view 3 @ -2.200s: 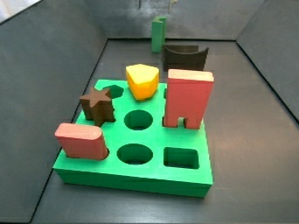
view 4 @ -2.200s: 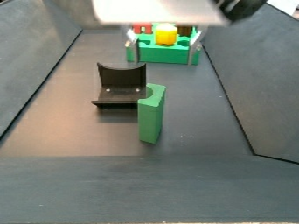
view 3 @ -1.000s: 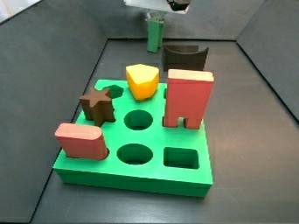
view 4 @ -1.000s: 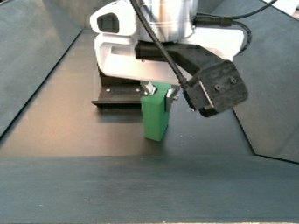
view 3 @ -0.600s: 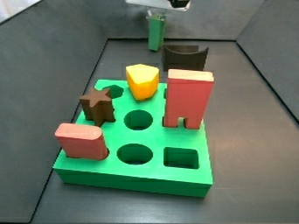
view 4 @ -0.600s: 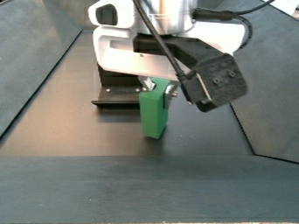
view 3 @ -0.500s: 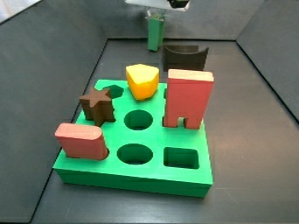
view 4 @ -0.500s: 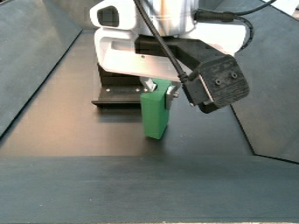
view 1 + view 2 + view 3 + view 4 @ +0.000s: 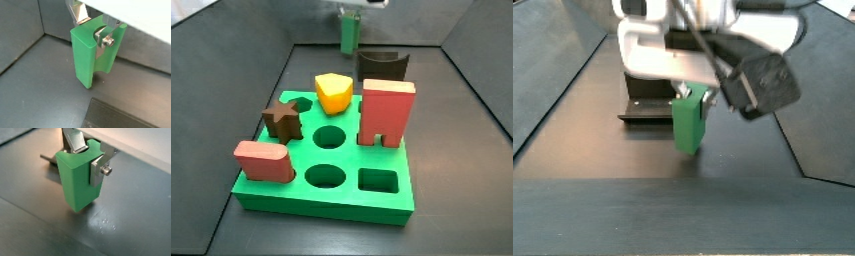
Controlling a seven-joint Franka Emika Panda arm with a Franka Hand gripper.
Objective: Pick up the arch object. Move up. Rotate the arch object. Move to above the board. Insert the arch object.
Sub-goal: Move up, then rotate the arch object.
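The arch object (image 9: pixel 88 57) is a tall bright-green block with a curved notch in its upper end. It stands upright, at or just above the dark floor. My gripper (image 9: pixel 93 27) is shut on its upper end, one silver finger (image 9: pixel 79 14) on each side; both wrist views show this (image 9: pixel 87 155). In a side view the arch object (image 9: pixel 688 125) hangs under the gripper (image 9: pixel 694 96) in front of the fixture (image 9: pixel 647 105). In a side view it (image 9: pixel 349 38) is at the back, far behind the board (image 9: pixel 305 196).
The board carries a yellow piece (image 9: pixel 333 92), a tall red block (image 9: pixel 386 112), a brown star (image 9: pixel 281 120) and a pink block (image 9: pixel 263 160); two round holes (image 9: pixel 329 135) and a square hole (image 9: pixel 377 180) are open. The fixture (image 9: pixel 382 65) stands behind the board. Grey walls enclose the floor.
The gripper came down over the arch object and closed on it. Over the last half second the arch object has risen slightly with the gripper.
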